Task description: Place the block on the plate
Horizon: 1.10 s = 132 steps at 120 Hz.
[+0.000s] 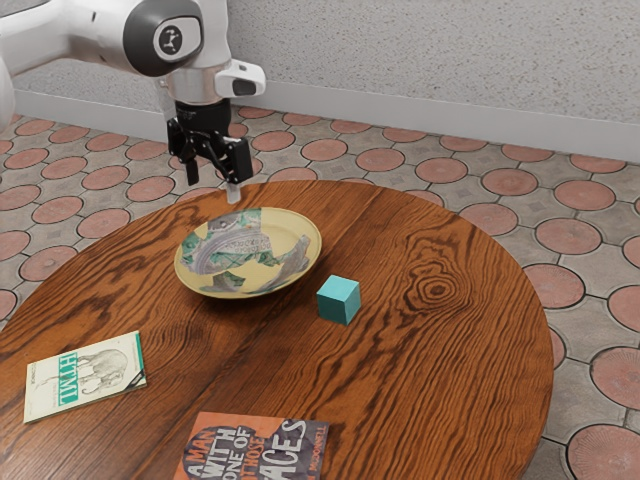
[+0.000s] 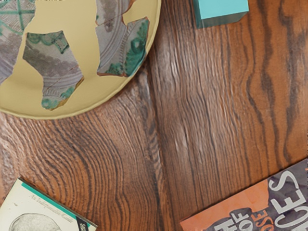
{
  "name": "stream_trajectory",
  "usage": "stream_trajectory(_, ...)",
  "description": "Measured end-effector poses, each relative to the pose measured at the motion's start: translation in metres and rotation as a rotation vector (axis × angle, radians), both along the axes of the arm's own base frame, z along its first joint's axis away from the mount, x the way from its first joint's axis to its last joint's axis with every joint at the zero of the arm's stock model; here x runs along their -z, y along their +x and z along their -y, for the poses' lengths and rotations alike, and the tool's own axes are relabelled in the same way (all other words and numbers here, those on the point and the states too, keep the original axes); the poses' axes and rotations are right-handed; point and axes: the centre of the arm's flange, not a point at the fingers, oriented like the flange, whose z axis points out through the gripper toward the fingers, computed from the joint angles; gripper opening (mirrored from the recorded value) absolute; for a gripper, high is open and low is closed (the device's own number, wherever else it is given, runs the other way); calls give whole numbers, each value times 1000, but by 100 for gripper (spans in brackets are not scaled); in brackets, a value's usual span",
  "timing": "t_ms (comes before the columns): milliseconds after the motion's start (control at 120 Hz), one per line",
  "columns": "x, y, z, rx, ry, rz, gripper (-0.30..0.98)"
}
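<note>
Up above the far-left side of the plate, my gripper (image 1: 213,182) hangs in the exterior view, its two fingers apart and nothing between them. The teal block (image 1: 339,300) rests on the wooden table beside the plate (image 1: 284,234), on the exterior view's right of it, not touching it. The plate is round and yellow with grey and green patches. In the wrist view the block (image 2: 221,7) and the plate (image 2: 106,98) are both cut off by the picture's edge, with bare wood between them.
On the round table (image 1: 450,370) lie a pale book with an elephant drawing (image 1: 85,375) and an orange and dark book (image 1: 255,448). Both books (image 2: 43,211), (image 2: 260,204) also appear partly in the wrist view. A patterned tile floor (image 1: 568,235) surrounds the table.
</note>
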Motion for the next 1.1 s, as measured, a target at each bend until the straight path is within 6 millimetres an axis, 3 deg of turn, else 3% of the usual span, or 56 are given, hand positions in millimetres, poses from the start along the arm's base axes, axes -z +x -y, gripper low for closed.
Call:
stream_trajectory(100, -3, -2, 4, 13, -2, 7, 69)
stream_trajectory(150, 5, -1, 8, 26, -2, 8, 69)
stream_trajectory(333, 87, 6, 17, 55, -5, -20, 69)
stream_trajectory(417, 116, 22, 15, 49, -13, -7, 69)
stream_trajectory(483, 133, 36, 26, 54, -19, 7, 69)
stream_trajectory(633, 143, 53, 51, 31, -30, 57, 69)
stream_trajectory(775, 146, 65, 57, -33, -36, 87, 69)
stream_trajectory(925, 188, 85, 49, -107, -37, 73, 69)
stream_trajectory(1000, 202, 104, 63, -117, -48, 87, 69)
stream_trajectory(1100, 200, 124, 85, -124, -59, 97, 69)
